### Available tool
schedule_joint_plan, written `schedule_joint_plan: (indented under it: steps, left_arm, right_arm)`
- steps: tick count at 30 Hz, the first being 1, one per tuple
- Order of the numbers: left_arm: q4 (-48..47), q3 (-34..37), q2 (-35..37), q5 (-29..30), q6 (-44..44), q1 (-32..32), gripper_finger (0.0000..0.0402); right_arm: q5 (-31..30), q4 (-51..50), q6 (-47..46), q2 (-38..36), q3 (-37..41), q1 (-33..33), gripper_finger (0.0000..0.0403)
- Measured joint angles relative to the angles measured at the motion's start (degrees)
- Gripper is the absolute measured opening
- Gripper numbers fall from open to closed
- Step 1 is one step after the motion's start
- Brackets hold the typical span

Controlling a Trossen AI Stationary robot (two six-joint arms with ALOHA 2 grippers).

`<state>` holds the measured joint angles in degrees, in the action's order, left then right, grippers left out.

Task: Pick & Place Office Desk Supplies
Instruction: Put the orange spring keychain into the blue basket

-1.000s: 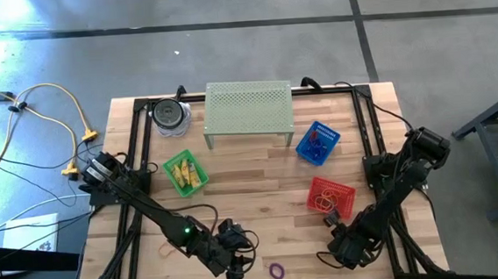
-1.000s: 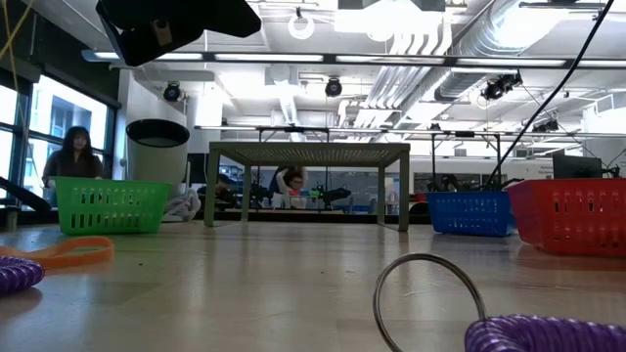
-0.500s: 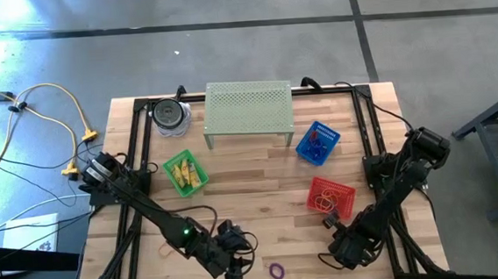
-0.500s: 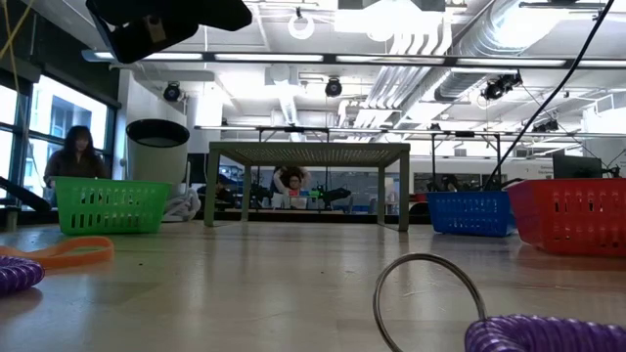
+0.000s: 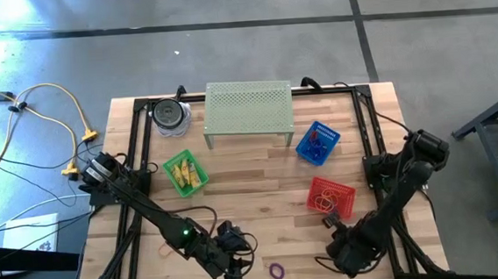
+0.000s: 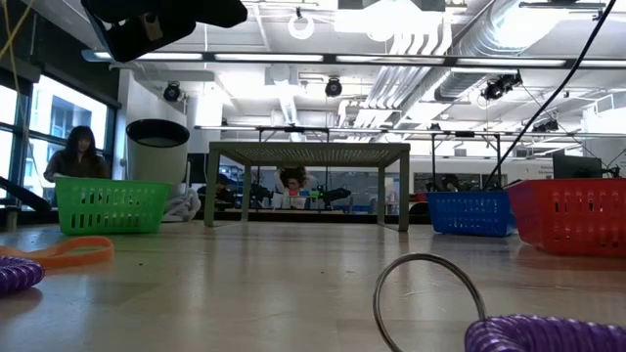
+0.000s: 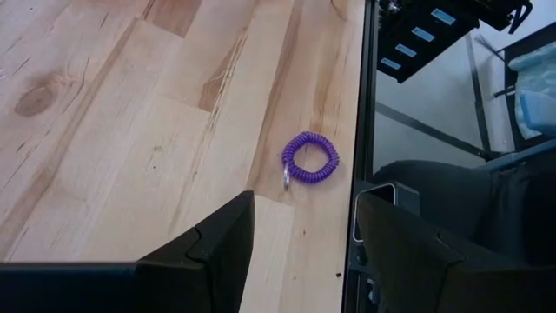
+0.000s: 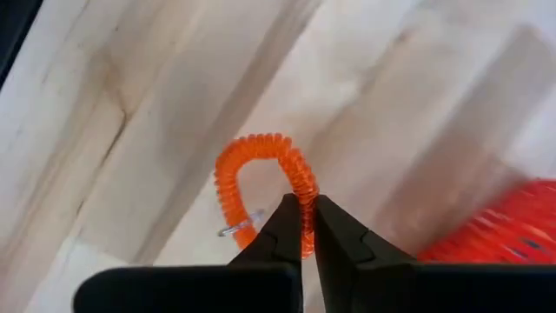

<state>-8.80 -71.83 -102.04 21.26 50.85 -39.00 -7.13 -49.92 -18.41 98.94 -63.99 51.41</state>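
Observation:
A purple coiled band with a metal ring lies flat near the table's near edge, also in the left wrist view and close up in the low view. My left gripper hangs open above the table just left of it, fingers apart in the wrist view. My right gripper is near the red basket, shut on an orange coiled band. A flat orange band lies on the wood to the left. My right gripper pinches the orange coiled band between its two fingertips, on one side of the loop. The fingers come down at it from above. The rest of the loop spreads out beyond the fingertips over the wood; whether it is lifted clear I cannot tell.
A green basket with yellow pieces, a blue basket, and the red basket holding orange and red bands stand mid-table. The pale green perforated stand and the dark-lidded jar are at the far edge. Another purple coil shows in the low view.
My right arm has shifted a little toward the table's near edge. My left gripper has stayed at about the same height. The bands on the table have stayed where they were.

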Motion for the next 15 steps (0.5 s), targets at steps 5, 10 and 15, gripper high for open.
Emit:
schedule_joint_plan:
  steps: [5,10,15]
  left_arm:
    - [0.0,0.0,0.0,-0.13,-0.27,0.0,0.02]
    - [0.0,0.0,0.0,-0.13,-0.49,0.02,0.02]
    - [-0.02,0.0,0.0,-0.15,-2.65,0.02,0.02]
  right_arm:
    - [-4.57,-13.01,-1.23,-0.05,-7.17,-0.06,0.0004]
    - [-9.61,-25.37,-0.99,-2.06,-12.11,-0.94,0.0004]
    - [-13.44,-29.0,-3.38,-11.47,-11.21,-3.54,0.0003]
